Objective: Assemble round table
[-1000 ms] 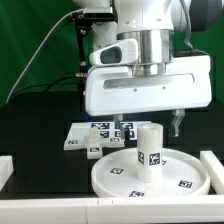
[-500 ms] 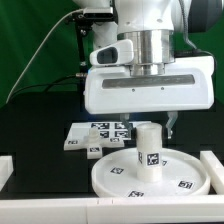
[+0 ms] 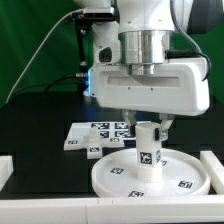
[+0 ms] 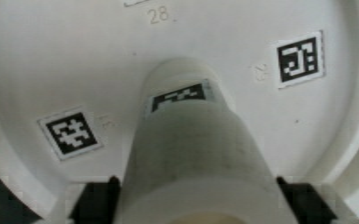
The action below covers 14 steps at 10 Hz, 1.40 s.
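- The tool (image 3: pixel 149 126) has turned in place directly above the leg, jaws closed on either side, clamped.
- The leg stands upright at the centre of the round disc (image 3: pixel 115 176), near the worktop's (image 3: pixel 40 125) front edge.
- A grasp of the leg looks established.

white disc (image 3: pixel 120 178) & leg (image 3: pixel 149 150), b/w square tags; black table (image 3: pixel 40 125).
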Available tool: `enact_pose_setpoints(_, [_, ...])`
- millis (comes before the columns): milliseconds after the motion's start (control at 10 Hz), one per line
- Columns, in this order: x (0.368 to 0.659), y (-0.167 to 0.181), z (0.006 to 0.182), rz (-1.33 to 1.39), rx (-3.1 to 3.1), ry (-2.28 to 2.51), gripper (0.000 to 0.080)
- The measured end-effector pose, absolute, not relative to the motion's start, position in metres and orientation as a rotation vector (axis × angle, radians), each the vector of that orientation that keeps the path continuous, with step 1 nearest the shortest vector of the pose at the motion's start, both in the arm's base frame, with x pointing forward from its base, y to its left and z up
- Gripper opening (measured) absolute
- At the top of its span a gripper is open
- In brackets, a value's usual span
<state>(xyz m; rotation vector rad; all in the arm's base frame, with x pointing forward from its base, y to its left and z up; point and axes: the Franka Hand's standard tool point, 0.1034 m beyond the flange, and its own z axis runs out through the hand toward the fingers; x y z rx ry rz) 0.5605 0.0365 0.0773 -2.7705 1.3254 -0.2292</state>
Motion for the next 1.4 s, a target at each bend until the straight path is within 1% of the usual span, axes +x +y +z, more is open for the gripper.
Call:
enact_pose_setpoints(300, [0.5601,0.0347,0.0771,-0.216,-2.649,1.519,0.0406])
enact_pose_setpoints(400, [0.5595,0.0354,0.0770,-0.190,-2.554,1.657,0.0406])
enact_pose_setpoints(700, [0.5585,0.0373,0.0766,-0.092,-2.013,2.223,0.0406])
enact_pose_setpoints(900, [0.5585,0.0394,0.0764,-0.036,-1.670,2.448,0.0407])
enact_pose_setpoints(1000, [0.5582,0.0400,0.0760,-0.026,-1.599,2.493,0.0407])
enact_pose_setpoints(1100, [0.5581,0.0403,0.0758,-0.025,-1.597,2.494,0.0482])
enact_pose_setpoints(1200, [0.5581,0.0404,0.0757,-0.026,-1.611,2.486,0.0592])
enact_pose_setpoints(1300, [0.5582,0.0414,0.0757,-0.045,-1.765,2.383,0.0592])
enact_pose_setpoints(1400, [0.5583,0.0445,0.0755,-0.065,-1.942,2.242,0.0638])
